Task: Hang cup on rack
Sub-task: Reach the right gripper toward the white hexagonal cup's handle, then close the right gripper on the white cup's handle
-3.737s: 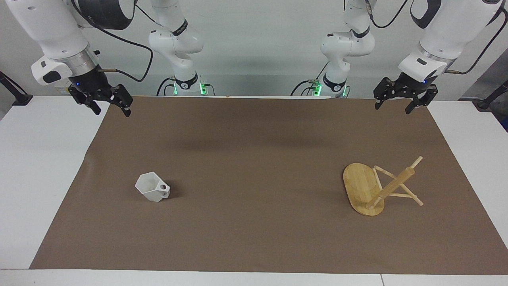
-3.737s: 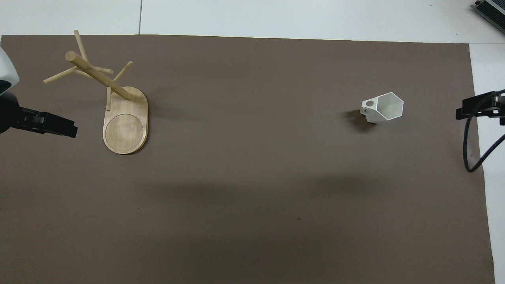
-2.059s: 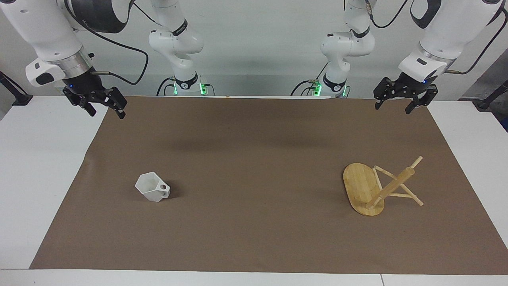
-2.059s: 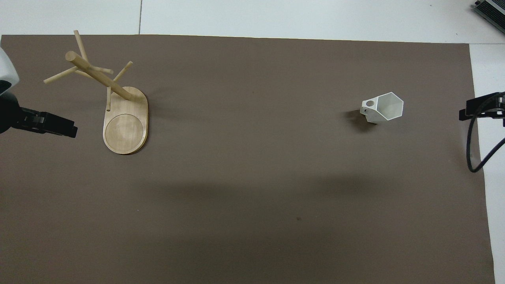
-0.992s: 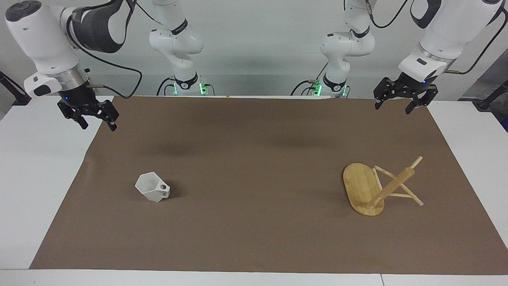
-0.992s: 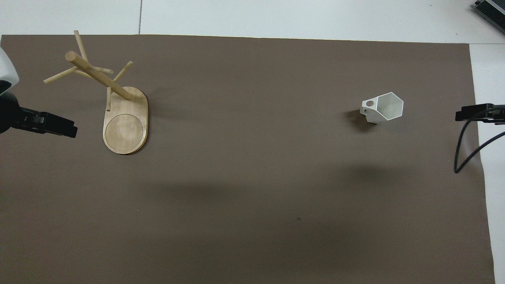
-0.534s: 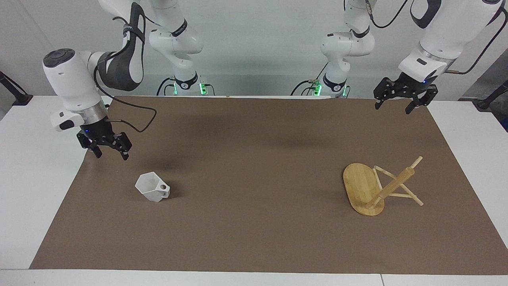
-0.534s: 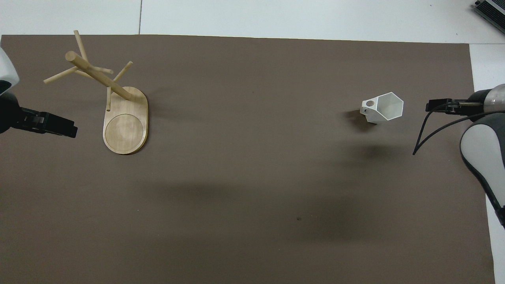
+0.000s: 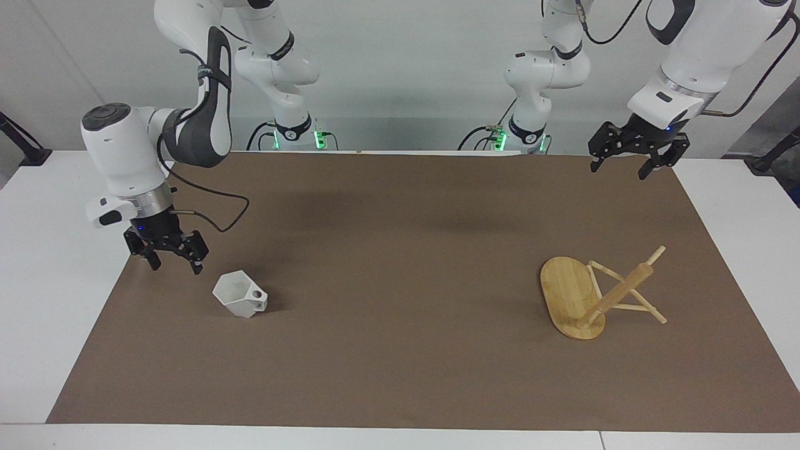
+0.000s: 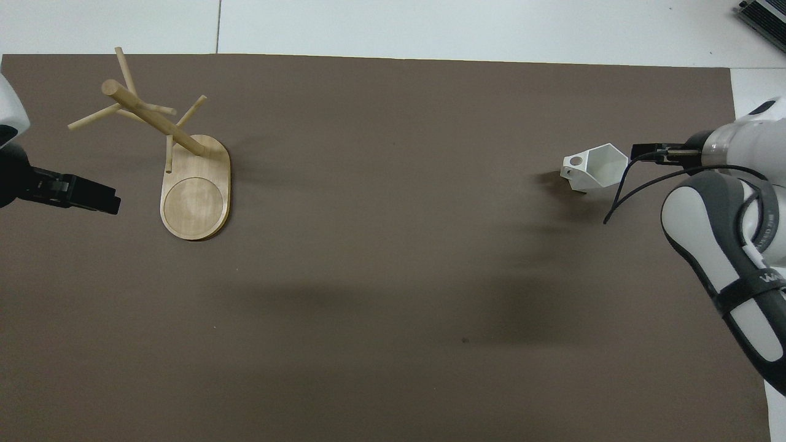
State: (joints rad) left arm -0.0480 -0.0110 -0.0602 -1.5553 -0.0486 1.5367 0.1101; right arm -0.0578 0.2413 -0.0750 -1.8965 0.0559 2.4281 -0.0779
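from overhead my right gripper [image 9: 167,255] is hidden under my own wrist and forearm, so only a black cable and a bit of black hardware show next to the cup [image 10: 597,167]. my left gripper [image 10: 92,199] is cut off at that view's edge, with just the dark finger block poking in. the mouth of the cup faces up and away from me, and i can't see its inside floor clearly. the pegs of the rack [image 9: 597,292] cross each other in the facing view, so their count is hard to read.

right gripper is low over the brown mat [image 9: 400,250], just beside the cup toward my right arm's end, fingers spread apart, nothing in them, not touching the cup. left gripper hangs over the mat's left end, fingers parted and empty, that arm waiting. the cup sits on the mat at my right arm's end, handle hole showing. the rack stands at my left arm's end, well apart from the cup, oval base flat on the mat.

the mat covers most of a white table [image 9: 44,281]. pale wall at my back, green lights at the arm bases.
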